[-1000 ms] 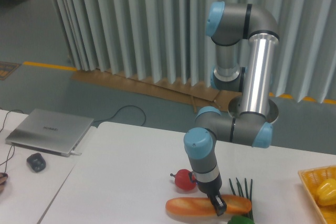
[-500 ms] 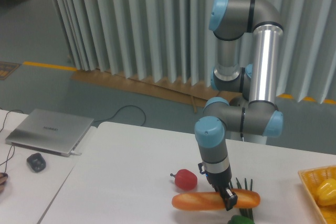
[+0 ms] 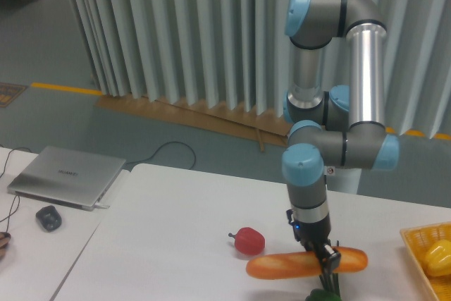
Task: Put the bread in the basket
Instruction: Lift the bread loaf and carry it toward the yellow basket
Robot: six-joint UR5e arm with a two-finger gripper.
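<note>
A white bench (image 3: 176, 244) stands before grey vertical blinds (image 3: 176, 33) and a grey floor. At far left, on a second surface, lie a closed silver laptop (image 3: 65, 175) and a dark mouse (image 3: 48, 217). Toward the middle a small red pepper (image 3: 248, 241) sits just left of the arm. The end effector (image 3: 328, 261) is clamped on the bread (image 3: 306, 264), held roughly level near the bench. Something green (image 3: 322, 295) shows beneath it. At the right edge, well apart, the basket (image 3: 416, 252) holds a yellow item (image 3: 438, 256).

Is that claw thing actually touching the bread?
Touching. The camera view shows the end effector clamped across the bread, its fingers overlapping the loaf right of middle.
</note>
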